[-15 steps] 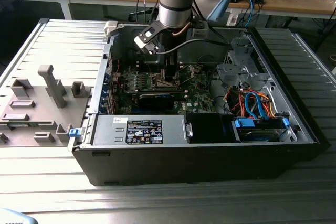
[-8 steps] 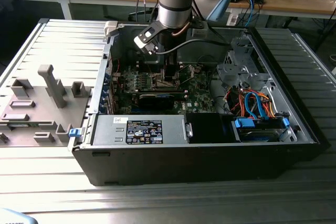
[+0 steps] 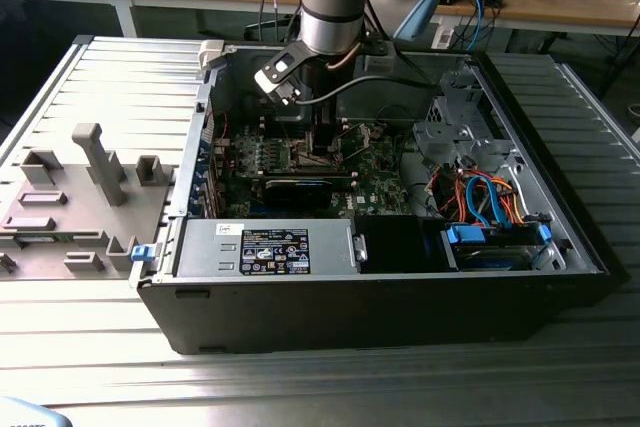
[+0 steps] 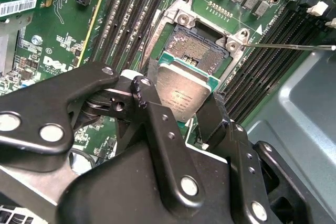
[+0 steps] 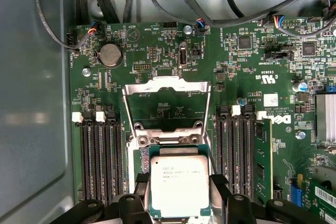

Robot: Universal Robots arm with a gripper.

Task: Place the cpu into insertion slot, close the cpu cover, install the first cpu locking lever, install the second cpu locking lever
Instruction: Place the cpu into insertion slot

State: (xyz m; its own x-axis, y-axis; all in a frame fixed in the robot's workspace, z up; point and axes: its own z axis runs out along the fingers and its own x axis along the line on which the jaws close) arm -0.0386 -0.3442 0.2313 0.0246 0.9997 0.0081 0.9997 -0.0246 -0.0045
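Step in hand: placing the cpu [image 5: 178, 184]; I judge it not yet seated.
Grip: my gripper [image 4: 178, 103] has its fingers [image 4: 157, 124] clamped on two opposite edges of the cpu.
Cpu position: held above the insertion slot [image 4: 197, 48], overlapping one edge of it, not in it.
Cover: the cpu cover [image 5: 167, 84] stands flipped open beyond the slot.
What seating calls for: by my judgement, squaring the chip to the metal rim and lowering it level.
Around: memory slots [image 5: 100, 156] flank the socket, and a thin locking lever [image 4: 294, 46] is swung out to one side.
In the way: nothing that I can see over the slot's centre.
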